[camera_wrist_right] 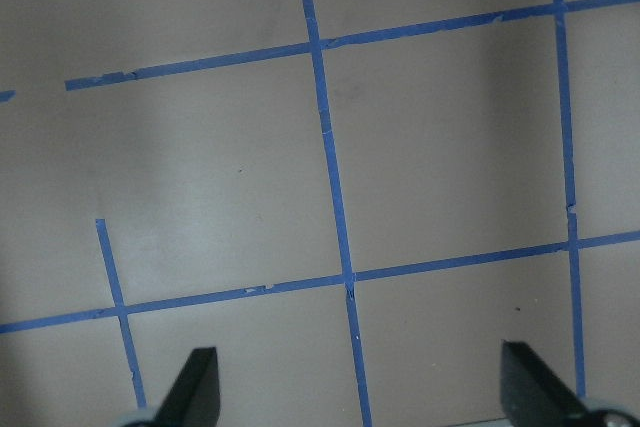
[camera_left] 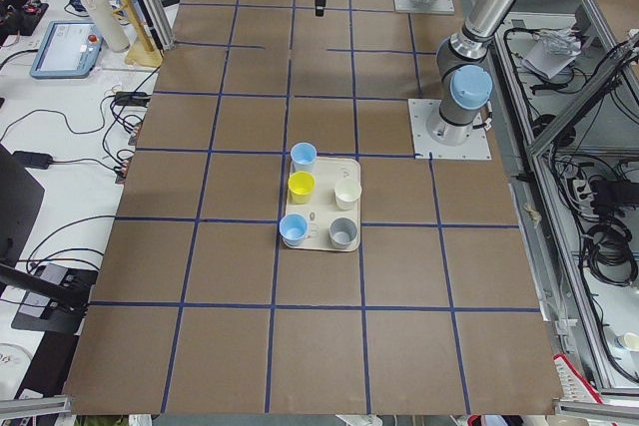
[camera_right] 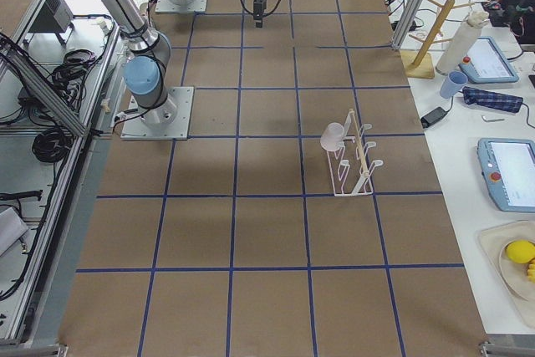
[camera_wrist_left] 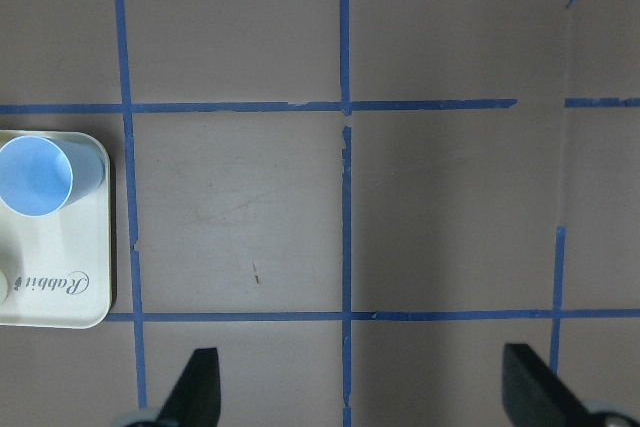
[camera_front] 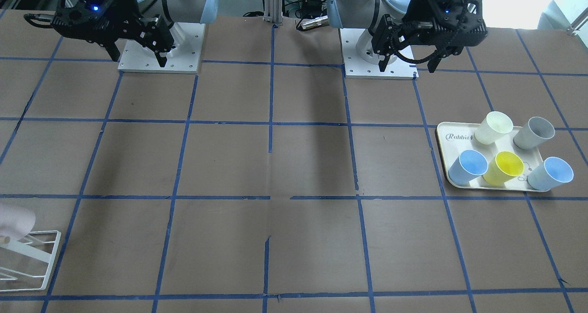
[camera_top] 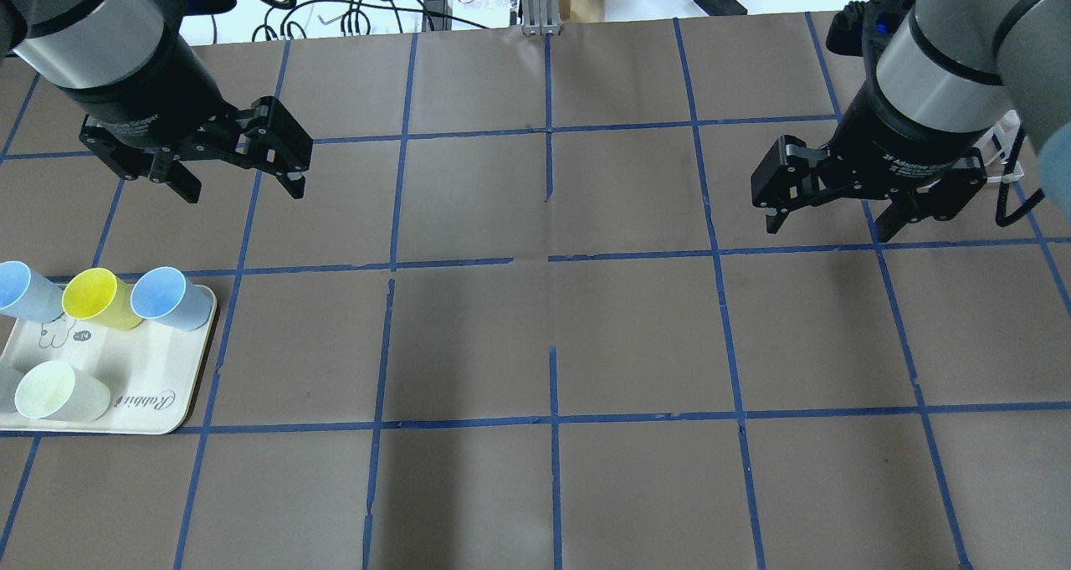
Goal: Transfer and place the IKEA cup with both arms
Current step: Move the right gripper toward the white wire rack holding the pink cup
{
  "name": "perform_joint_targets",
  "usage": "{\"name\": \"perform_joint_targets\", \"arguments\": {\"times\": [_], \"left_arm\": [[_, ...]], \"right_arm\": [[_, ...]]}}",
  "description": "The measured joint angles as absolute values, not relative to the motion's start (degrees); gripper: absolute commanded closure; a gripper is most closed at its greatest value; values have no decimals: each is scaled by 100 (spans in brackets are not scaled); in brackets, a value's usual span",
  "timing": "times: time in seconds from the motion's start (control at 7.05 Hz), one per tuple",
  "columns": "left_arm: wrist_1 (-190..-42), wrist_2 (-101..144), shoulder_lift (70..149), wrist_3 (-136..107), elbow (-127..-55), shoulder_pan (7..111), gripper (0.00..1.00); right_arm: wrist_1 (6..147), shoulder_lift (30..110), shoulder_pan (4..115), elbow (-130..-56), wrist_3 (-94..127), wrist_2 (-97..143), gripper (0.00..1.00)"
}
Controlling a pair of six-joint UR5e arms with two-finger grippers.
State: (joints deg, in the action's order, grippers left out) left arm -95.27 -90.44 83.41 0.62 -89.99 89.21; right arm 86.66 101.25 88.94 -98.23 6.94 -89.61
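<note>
The pale pink IKEA cup [camera_right: 333, 134] hangs on its side on a white wire rack [camera_right: 355, 165] on the robot's right side of the table. It also shows at the left edge of the front-facing view [camera_front: 16, 221]. My left gripper [camera_top: 243, 192] is open and empty, high above the table beside the tray; it also shows in the front-facing view [camera_front: 407, 68]. My right gripper [camera_top: 831, 228] is open and empty above bare table, and shows in the front-facing view too [camera_front: 138, 61]. Both are far from the pink cup.
A cream tray [camera_front: 443, 133] on the robot's left holds a cream-white cup [camera_front: 494, 127], a grey cup [camera_front: 534, 133], a yellow cup [camera_front: 504, 167] and two light blue cups [camera_front: 468, 167]. Brown table with blue tape grid. Arm bases stand at the robot's edge.
</note>
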Motion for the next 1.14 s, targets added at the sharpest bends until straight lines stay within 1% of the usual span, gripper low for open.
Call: {"name": "perform_joint_targets", "arguments": {"times": [1.14], "left_arm": [[-9499,-9044,8340,64,-9022,8921,0]], "right_arm": [[8875,10107,8831,-9811,727,-8953,0]]}}
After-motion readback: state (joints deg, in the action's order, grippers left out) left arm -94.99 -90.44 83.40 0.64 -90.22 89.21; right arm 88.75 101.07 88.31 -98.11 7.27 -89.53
